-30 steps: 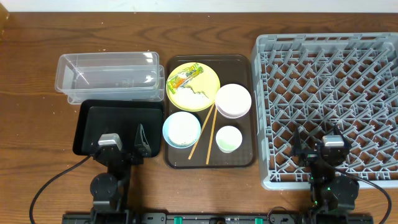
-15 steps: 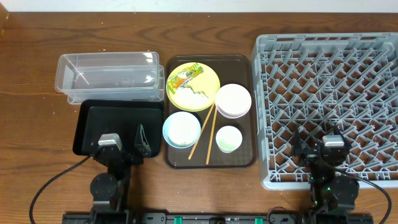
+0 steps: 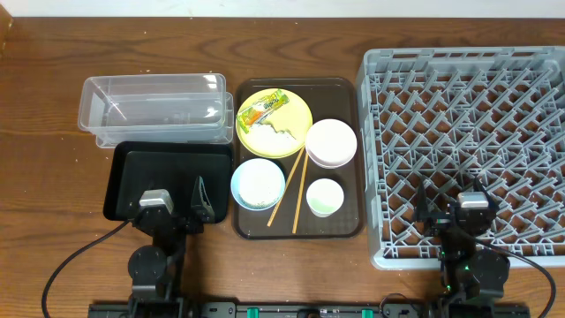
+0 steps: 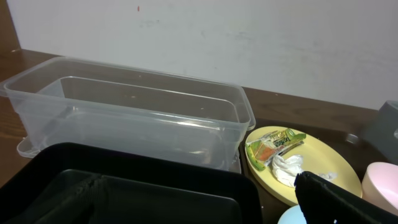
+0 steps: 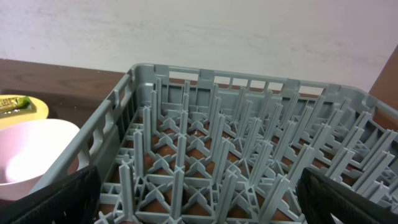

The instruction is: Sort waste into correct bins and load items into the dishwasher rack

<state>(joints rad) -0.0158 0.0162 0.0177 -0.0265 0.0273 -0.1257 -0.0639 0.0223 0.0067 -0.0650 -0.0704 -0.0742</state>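
No chg vs 1 s ago: nothing moved, sort not begun. Left gripper (image 3: 172,206) & right gripper (image 3: 455,208) both spread wide, empty. Snack wrapper (image 3: 263,109) lies on yellow plate (image 3: 297,120), back-left corner of brown tray (image 3: 346,185). You likely start there.

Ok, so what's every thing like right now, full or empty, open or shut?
Tub: empty.
Black tray: empty.
Rack: empty.
Plate: holds wrapper and scrap.
White bowl: upright, empty.
Blue bowl: upright, contents unclear.
Cup: upright, looks empty.
Chopsticks: lying on brown tray.
Left gripper: open.
Right gripper: open.
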